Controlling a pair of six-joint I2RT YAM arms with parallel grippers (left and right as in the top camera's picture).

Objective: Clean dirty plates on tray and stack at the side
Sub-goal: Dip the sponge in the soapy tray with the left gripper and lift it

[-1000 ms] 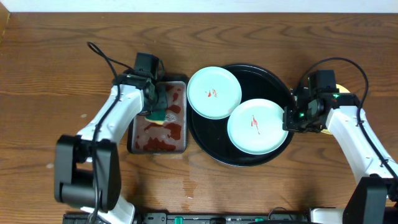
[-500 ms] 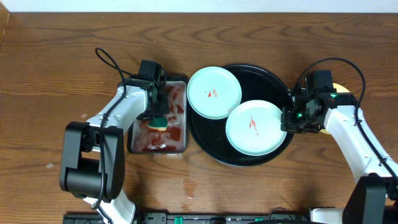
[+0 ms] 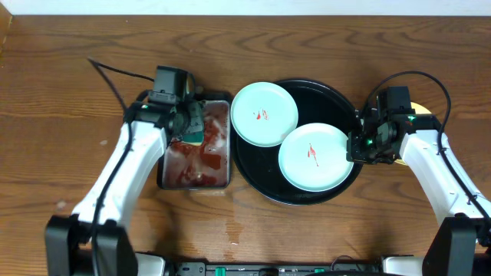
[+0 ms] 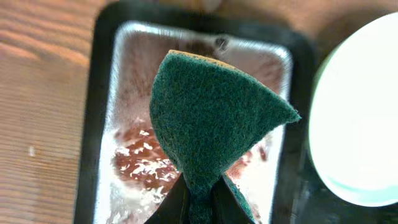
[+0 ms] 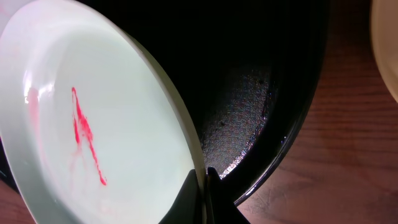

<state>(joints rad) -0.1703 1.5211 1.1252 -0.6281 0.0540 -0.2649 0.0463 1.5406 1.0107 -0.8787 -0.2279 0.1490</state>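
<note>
Shows, nearest the arms, the left pincer (image 4: 199,190) clenched on the lower corner of a green scouring sponge (image 4: 211,118), held over a rectangular metal pan (image 4: 127,68) smeared red. Shows the right pincer (image 5: 203,182) clenched on the rim of the near mint plate (image 5: 93,124) (one red streak across its face), set at the right front of the black tray (image 5: 292,99). Farther back, places a second mint plate (image 3: 264,114), red-flecked, over the tray's far left rim, touching the near one's edge. Marks a pale yellow plate (image 5: 388,43) just outside the tray on the wood tabletop (image 3: 322,46), largely hidden by the right arm (image 3: 437,165).
</note>
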